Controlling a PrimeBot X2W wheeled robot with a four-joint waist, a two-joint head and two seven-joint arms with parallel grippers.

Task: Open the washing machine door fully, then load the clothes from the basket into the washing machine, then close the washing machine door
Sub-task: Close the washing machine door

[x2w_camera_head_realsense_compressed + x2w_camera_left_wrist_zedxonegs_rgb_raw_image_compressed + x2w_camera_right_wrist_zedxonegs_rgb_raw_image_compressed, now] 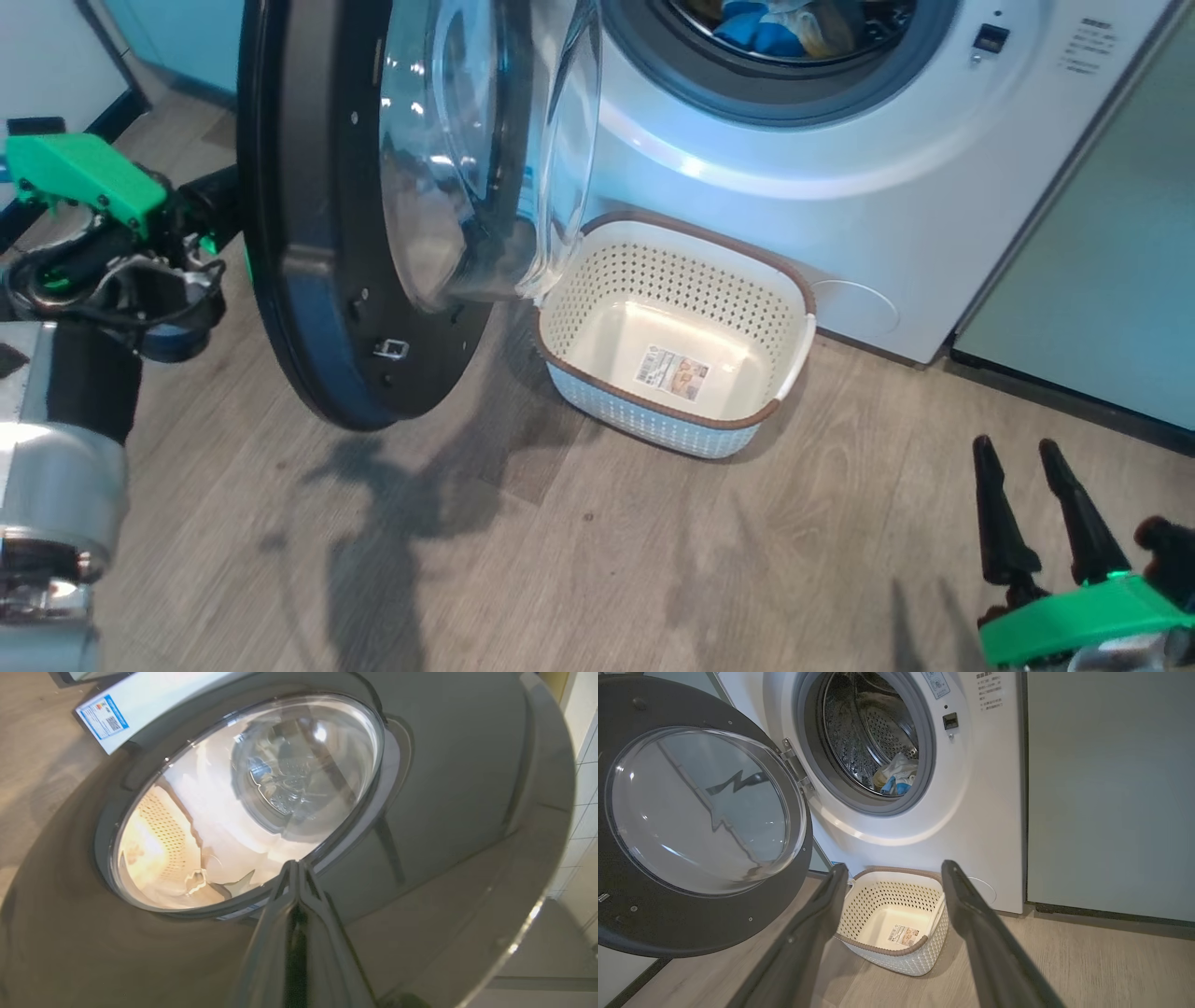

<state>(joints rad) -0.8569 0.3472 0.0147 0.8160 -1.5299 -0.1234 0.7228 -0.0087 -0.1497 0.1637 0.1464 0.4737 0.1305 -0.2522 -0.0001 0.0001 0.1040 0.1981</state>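
l gripper [295, 867] tight together by washer door [280, 280]; r gripper [1016, 448] apart nr basket [672, 280]

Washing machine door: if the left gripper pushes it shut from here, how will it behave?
The washing machine door looks rigid and hangs on a side hinge, so it should swing as one piece rather than flex. Its glossy outer face may let the shut left gripper slide. The bulging glass bowl likely adds weight.

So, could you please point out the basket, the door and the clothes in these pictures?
basket [681, 275], head view, on its perforated far wall.
door [299, 308], head view, on its black frame.
clothes [761, 33], head view, on the blue fabric inside the drum.
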